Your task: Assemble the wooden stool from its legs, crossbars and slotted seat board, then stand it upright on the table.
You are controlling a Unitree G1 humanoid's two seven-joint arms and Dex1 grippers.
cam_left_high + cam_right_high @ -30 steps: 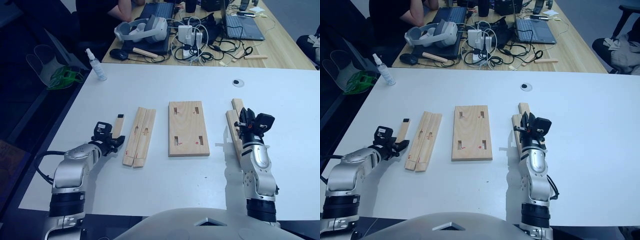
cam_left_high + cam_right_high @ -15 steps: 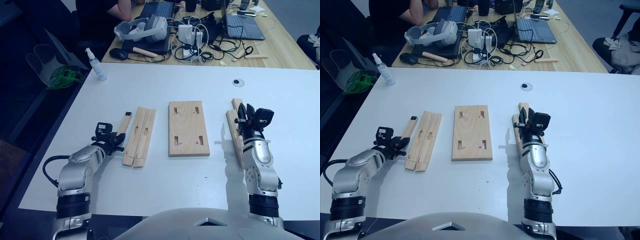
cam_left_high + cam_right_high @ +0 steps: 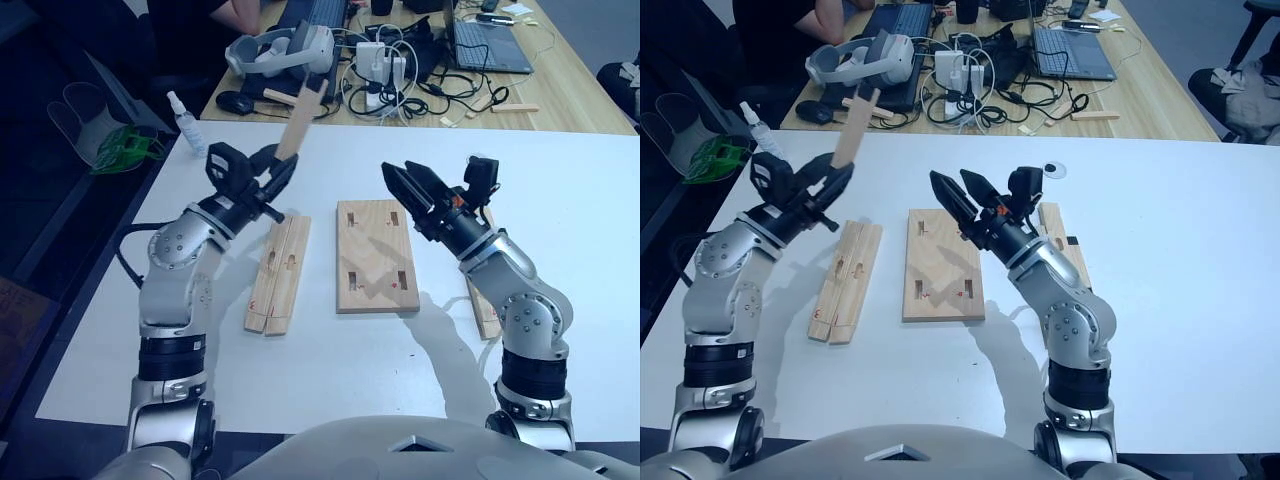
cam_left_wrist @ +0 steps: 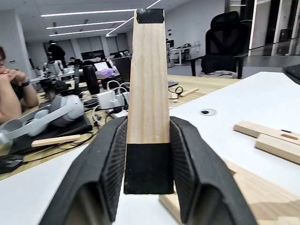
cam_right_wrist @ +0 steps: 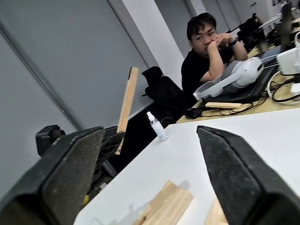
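Fingers of my left gripper clamp wooden bar by its dark end, upper left, bar tilted up-and-away; seat board lies flat to its right, wide-open empty right gripper above board's far end.

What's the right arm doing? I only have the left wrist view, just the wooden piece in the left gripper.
Observer: The right gripper is open and empty. It hangs above the table near the far end of the seat board.
Operator: Board ready?
Observer: It lies flat with four slots facing up and nothing in them.
Operator: How high is the wooden piece?
Observer: The left gripper holds it well clear of the table, with its free end tilted up and away from the robot.
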